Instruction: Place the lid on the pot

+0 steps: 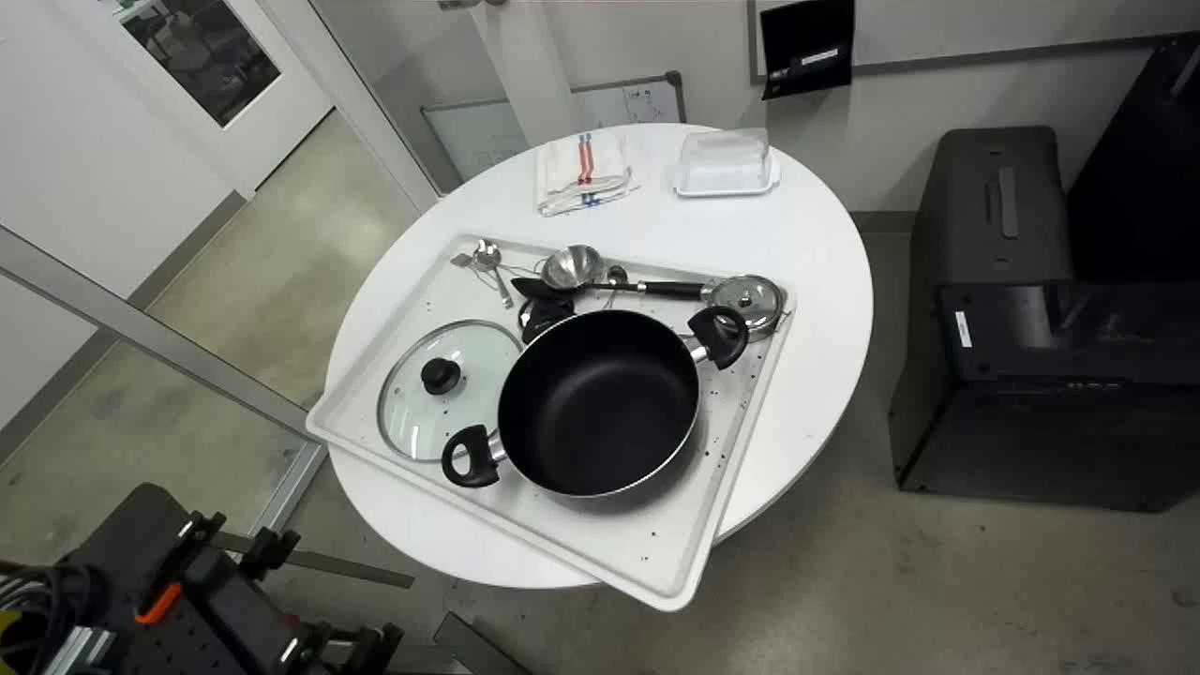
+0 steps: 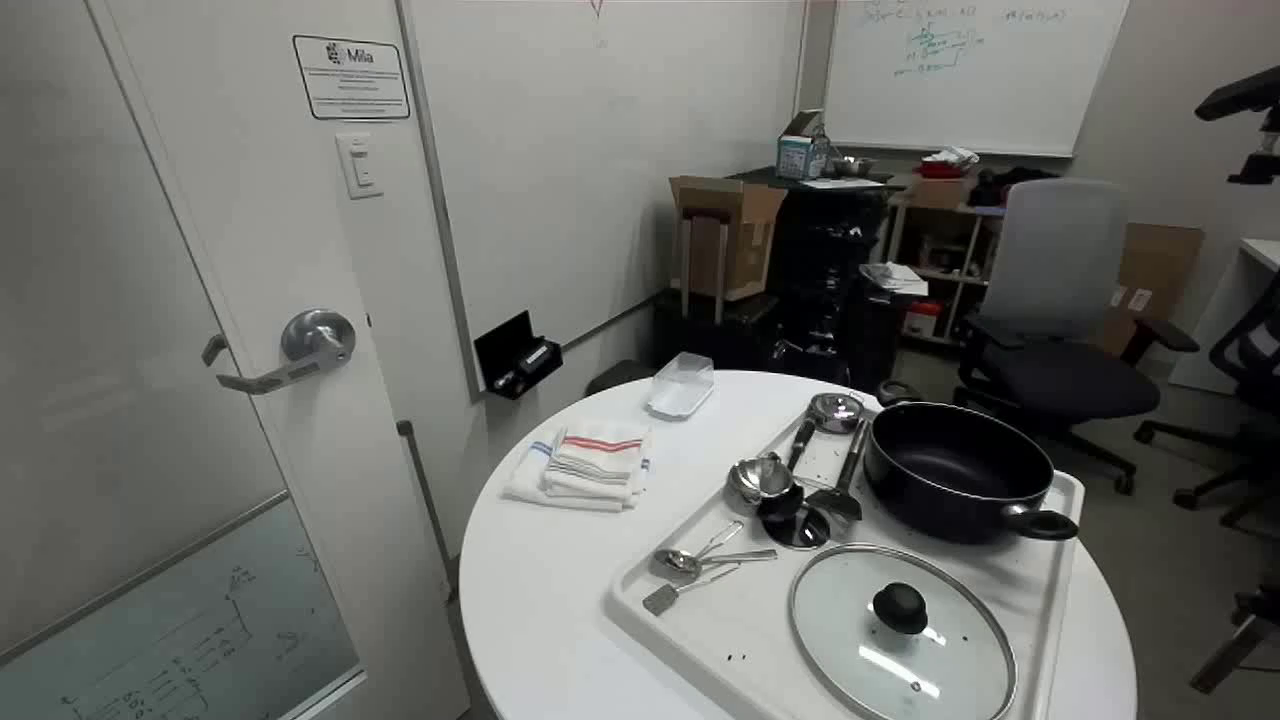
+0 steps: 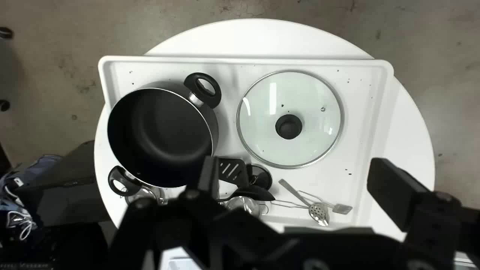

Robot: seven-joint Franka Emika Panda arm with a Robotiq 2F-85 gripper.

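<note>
Awaiting grasp and placing, it seems, lid (image 3: pixel 290 120) is being borne by tray (image 3: pixel 358 97) beside uncovered pot (image 3: pixel 163 138), pincer (image 3: pixel 294 174) being held wide apart.

The lid (image 3: pixel 290 108) is glossy glass, the pot (image 3: pixel 163 135) matt inside, the perforated spoon (image 3: pixel 318 212) shiny metal.

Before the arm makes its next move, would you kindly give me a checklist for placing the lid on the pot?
1. Gripper open: ok, jaws wide apart.
2. Lid resting on the tray, knob up: ok.
3. Lid and pot apart: ok, tray shows between them.
4. Pot uncovered: ok, nothing visible inside.
5. Knob gripped: not ok, nothing holds it yet.
6. Gripper's height above the knob: high above it, though neither exterior view shows the gripper.
</note>
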